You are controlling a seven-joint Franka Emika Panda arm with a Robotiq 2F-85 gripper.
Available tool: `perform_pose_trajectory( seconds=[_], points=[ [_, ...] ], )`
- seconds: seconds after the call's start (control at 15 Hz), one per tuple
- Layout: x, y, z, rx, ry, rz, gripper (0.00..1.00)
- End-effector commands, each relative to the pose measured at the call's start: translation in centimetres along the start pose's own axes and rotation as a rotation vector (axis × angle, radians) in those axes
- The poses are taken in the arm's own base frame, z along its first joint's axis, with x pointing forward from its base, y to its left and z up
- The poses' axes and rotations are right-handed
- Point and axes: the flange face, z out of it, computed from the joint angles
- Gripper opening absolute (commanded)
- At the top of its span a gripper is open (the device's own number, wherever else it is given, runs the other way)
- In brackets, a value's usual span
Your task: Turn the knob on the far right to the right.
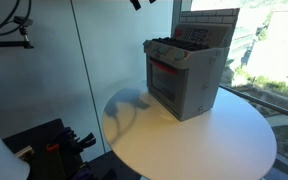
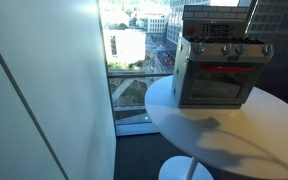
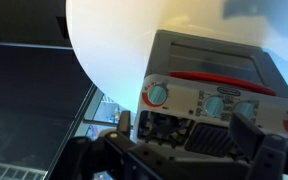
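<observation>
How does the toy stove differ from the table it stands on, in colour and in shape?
Colour: the stove is grey with a red strip on its front; the table is plain white.
Shape: the stove is a box with straight edges; the table top is round.
Surface: the stove front carries knobs; the table is smooth.
Both are close to the window.

Locate the far-right knob (image 2: 267, 48) at the right end of the knob row on the toy stove (image 2: 219, 85). It is small, round and pale, mounted above the red door handle. Its setting cannot be read.
</observation>
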Motion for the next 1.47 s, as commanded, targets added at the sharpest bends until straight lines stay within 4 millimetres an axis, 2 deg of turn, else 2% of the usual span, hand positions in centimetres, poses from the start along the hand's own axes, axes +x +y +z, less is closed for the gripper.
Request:
perform_pose_trajectory(
  seconds=[0.0, 0.07, 0.53, 1.0, 1.4],
  points=[
    [1.6, 1.1, 0.6, -0.019, 0.006, 0.04, 1.0],
    [0.5, 0.7, 0.8, -0.002, -0.007, 0.017, 1.0],
    [0.7, 1.3, 1.4, -0.005, -0.012, 0.052, 1.0],
    [0.6, 3.7, 2.8, 0.013, 0.043, 0.189, 1.0],
    [1.1, 5.5, 5.7, 0.02, 0.082, 0.272, 1.0]
  ],
)
